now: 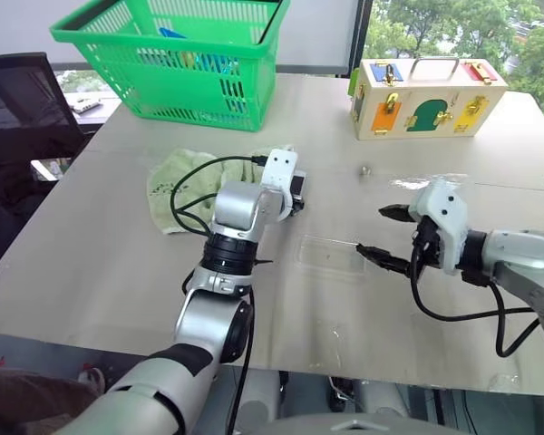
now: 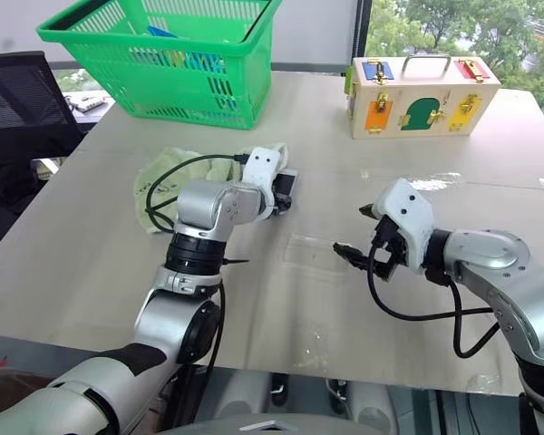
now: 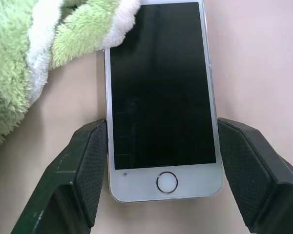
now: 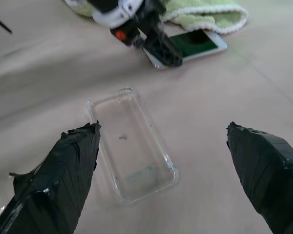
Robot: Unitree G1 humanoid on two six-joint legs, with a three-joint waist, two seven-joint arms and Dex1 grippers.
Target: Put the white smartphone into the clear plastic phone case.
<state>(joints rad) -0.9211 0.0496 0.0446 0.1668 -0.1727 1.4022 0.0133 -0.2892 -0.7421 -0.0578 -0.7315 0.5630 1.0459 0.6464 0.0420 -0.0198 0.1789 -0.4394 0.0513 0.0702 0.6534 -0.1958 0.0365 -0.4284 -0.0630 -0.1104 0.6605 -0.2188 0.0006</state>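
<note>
Silver-grey arms w/ black joint rings, white wrist housings, looping black cables, black-fingered end effectors.

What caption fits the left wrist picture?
Left gripper fingers straddle the white smartphone beside a green towel.

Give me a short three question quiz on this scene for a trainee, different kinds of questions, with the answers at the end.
1. True or false: the white smartphone is already inside the clear plastic phone case.
2. Which end effector straddles the phone: A left, B right?
3. Fill in: the phone's far end touches a green ____.

Key: 1 false, the case lies empty on the table, apart from the phone. 2 A. 3 towel.
</note>
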